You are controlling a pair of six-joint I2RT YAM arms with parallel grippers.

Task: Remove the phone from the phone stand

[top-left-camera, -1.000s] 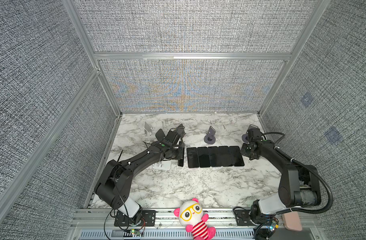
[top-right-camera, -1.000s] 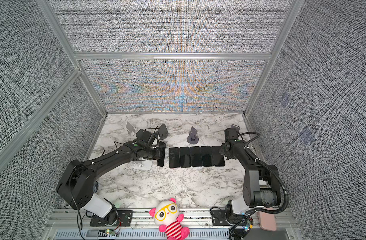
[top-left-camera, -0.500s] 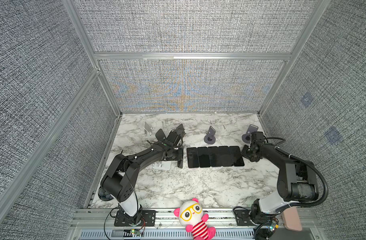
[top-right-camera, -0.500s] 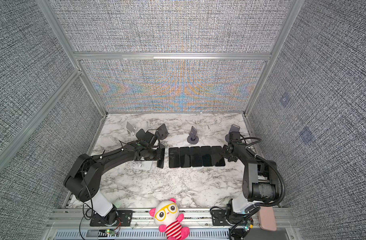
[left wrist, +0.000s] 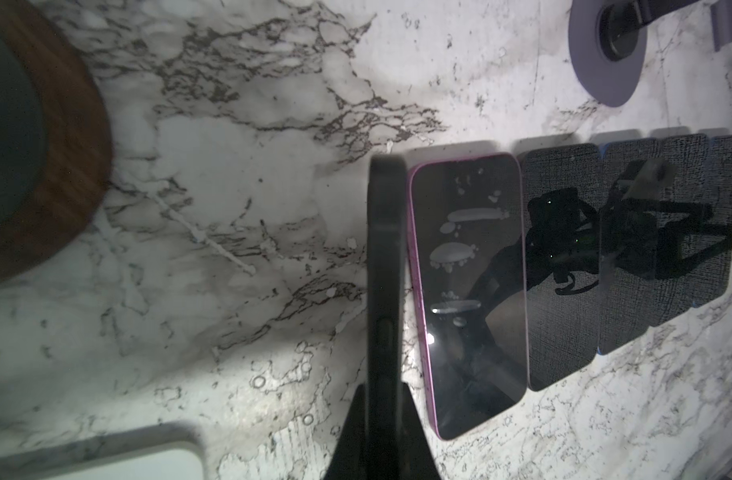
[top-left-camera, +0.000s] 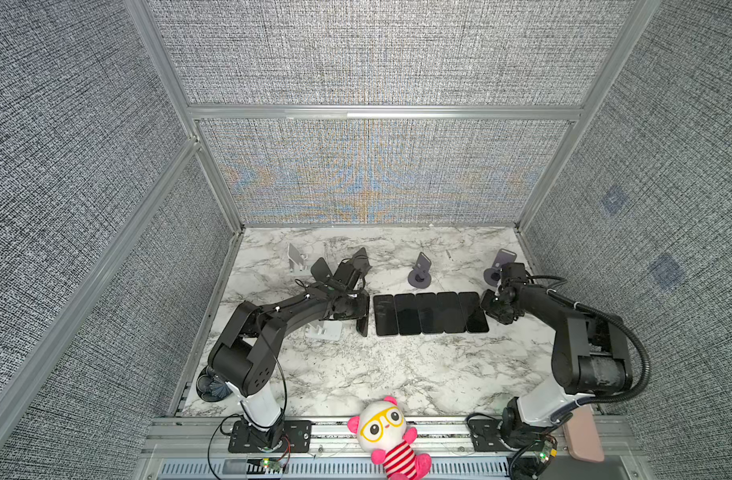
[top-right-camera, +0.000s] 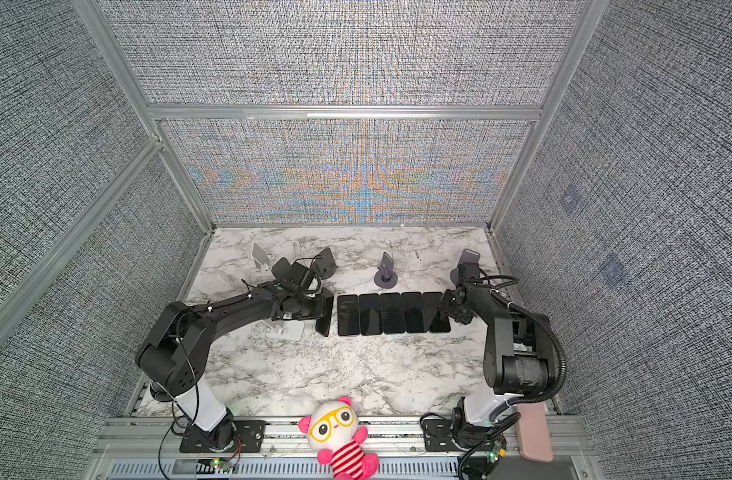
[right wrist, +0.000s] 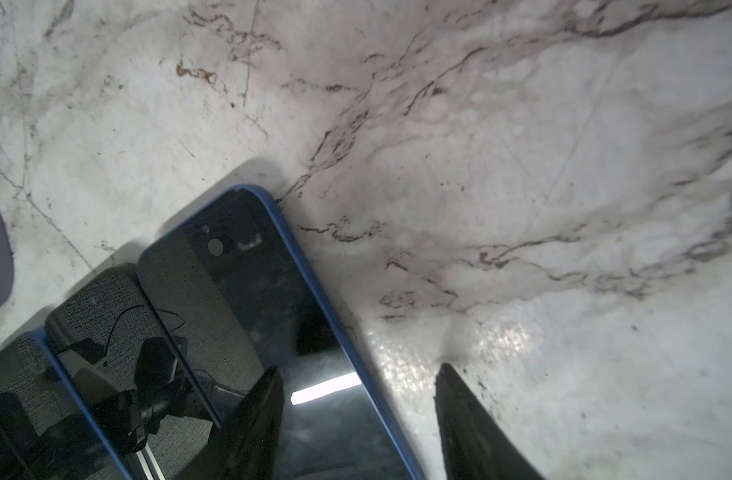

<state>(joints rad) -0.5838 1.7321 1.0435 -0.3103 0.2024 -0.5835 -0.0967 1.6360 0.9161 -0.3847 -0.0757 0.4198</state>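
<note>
Since a second ago the left arm has bent more at its elbow, and the right gripper (right wrist: 360, 370) has come forward from the rear purple stand (top-left-camera: 499, 266) and parted its jaws.

On the marble table (top-left-camera: 356, 374), the white stand (top-left-camera: 324, 330) sits just left of the left gripper (left wrist: 383, 419). Its jaws pinch the black phone (left wrist: 385, 257), which is held on its long edge, off that stand. Whether its lower edge touches the table, I cannot tell. Just beside it lies the pink-edged phone (left wrist: 468, 291), the 1st in a row of 5 phones (top-left-camera: 430, 312) lying flat, side by side.

At the row's right end lies the blue-cased phone (right wrist: 272, 299). There the right gripper's jaws stand spread, with 1 finger above the screen and 1 over bare table, and they grip nothing.
</note>
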